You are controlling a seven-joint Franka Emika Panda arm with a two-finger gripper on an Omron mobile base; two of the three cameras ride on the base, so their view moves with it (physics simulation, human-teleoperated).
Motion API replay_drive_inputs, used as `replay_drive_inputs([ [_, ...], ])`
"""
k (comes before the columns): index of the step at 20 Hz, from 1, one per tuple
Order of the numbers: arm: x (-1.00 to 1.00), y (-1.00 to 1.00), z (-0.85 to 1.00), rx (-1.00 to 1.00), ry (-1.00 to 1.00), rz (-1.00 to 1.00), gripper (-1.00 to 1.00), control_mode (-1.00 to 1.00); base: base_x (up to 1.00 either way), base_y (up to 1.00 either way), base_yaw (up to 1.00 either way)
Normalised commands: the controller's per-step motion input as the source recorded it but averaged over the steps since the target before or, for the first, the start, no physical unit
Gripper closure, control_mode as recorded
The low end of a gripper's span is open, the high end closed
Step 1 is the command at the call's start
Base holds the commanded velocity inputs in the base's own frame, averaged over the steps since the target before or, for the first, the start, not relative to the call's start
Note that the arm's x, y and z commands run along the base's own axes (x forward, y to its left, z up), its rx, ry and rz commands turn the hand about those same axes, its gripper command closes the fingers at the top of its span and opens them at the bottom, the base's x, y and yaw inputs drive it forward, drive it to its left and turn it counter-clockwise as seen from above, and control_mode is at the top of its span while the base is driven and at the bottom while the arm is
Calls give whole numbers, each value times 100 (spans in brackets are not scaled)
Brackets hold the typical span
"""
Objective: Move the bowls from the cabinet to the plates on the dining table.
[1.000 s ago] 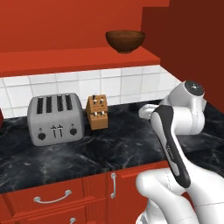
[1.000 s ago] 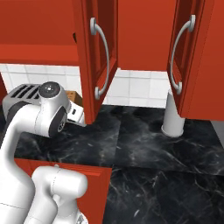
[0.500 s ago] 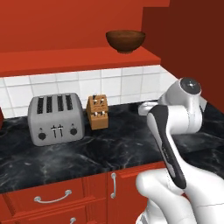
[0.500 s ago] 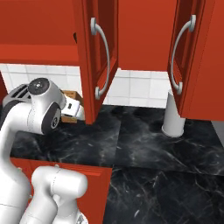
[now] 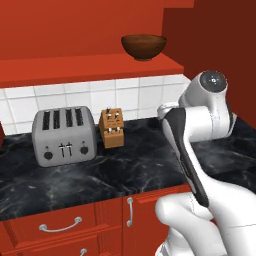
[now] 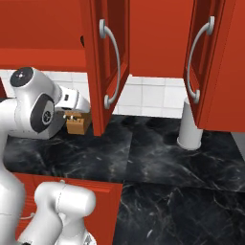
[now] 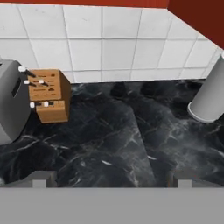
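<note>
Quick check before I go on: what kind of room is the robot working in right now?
A simulated home kitchen, by the look of it. A toaster and a knife block stand on a black marble counter backed by white tiles, with a red wall cabinet open above and a brown bowl on its shelf.

A wooden knife block (image 7: pixel 49 95) stands on the black marble surface (image 7: pixel 113 144), just beside a grey toaster (image 7: pixel 12 105). White tiles (image 7: pixel 105 41) back them. A grey cylinder (image 7: pixel 211 94) stands at right.

Brown bowl (image 5: pixel 143 46): glossy, smooth; toaster (image 5: pixel 63 135): brushed grey metal, matt; knife block (image 5: pixel 112 128): bare wood; tabletop (image 5: pixel 125 170): polished black white-veined marble; wall tiles (image 7: pixel 109 41): white, smooth; cabinet doors (image 6: pixel 106 62): red lacquer, silver metal handles (image 6: pixel 114 62).
</note>
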Motion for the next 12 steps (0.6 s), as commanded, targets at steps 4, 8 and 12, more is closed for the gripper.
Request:
replay_drive_inputs([
  [4, -9, 0, 55, 0, 0, 0, -100, -100, 0, 0, 0],
  [8, -12, 2, 33, 0, 0, 0, -100, -100, 0, 0, 0],
  [12, -31, 9, 21, -1, 0, 0, -100, -100, 0, 0, 0],
])
